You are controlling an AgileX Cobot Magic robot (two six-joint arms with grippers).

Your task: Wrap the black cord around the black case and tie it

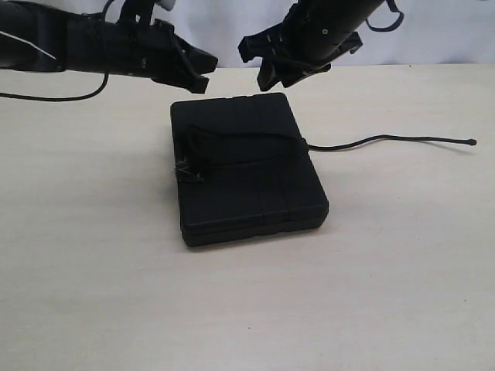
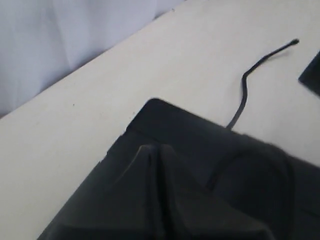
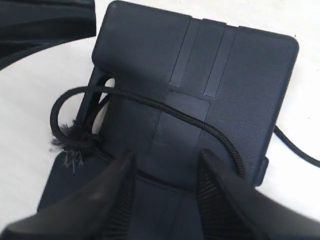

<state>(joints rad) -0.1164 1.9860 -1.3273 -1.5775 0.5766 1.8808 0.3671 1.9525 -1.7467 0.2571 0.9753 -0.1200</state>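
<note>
The black case lies flat in the middle of the table. The black cord crosses its top, and its frayed tuft sits at the case's left edge. The cord's free tail runs right over the table to a small knob. My left gripper hovers behind the case's back left corner, shut on nothing. My right gripper hangs above the back edge, open. In the right wrist view its fingers straddle a cord strand on the case without touching it, near the tuft.
A pale table carries the case. A white backdrop stands behind the far edge. A thin black robot cable droops onto the table at back left. In the left wrist view, the cord tail curves away from the case.
</note>
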